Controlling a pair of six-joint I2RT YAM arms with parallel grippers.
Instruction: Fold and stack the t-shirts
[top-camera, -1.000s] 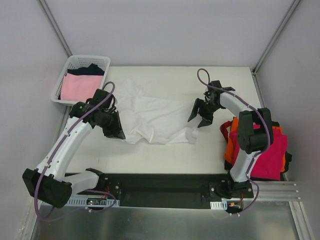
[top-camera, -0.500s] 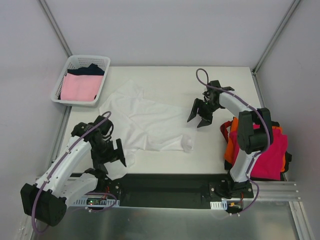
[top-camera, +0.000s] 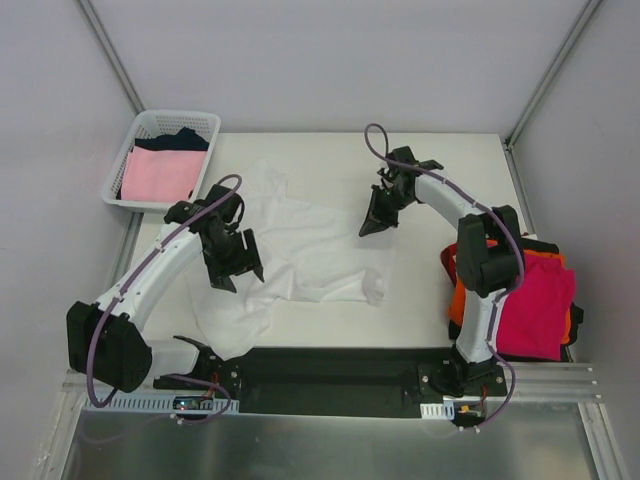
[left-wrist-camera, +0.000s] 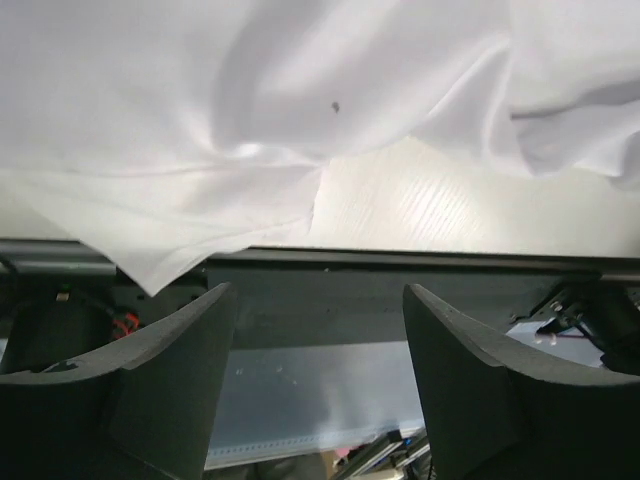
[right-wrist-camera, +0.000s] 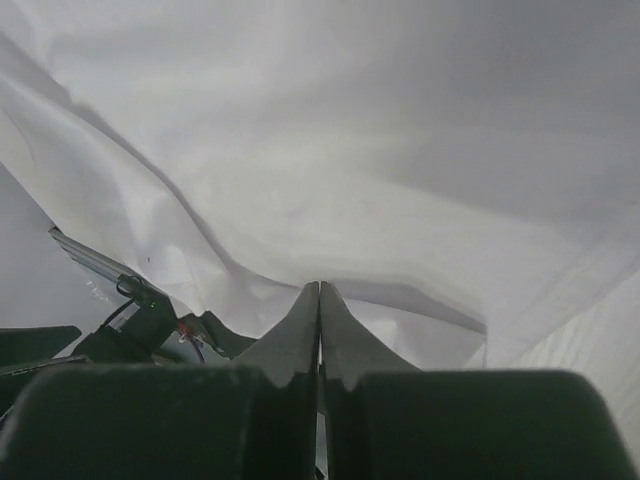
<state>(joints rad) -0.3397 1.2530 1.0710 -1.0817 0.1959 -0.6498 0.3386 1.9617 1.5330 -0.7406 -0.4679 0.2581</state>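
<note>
Tabletop (top-camera: 440, 160) bears a white t-shirt (top-camera: 310, 250), right fingers (right-wrist-camera: 300, 330) shut above its right side, left fingers (left-wrist-camera: 170, 370) open over its left side.

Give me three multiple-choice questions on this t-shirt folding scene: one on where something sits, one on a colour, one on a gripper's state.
1. Where is the basket? A) far left corner B) near right edge C) centre
2. What colour is the spread-out t-shirt? A) black B) white C) orange
3. The left gripper is: A) shut on cloth B) out of view C) open
Answers: 1 A, it sits at the far left corner; 2 B, the cloth is plain white; 3 C, its fingers stand well apart.
</note>
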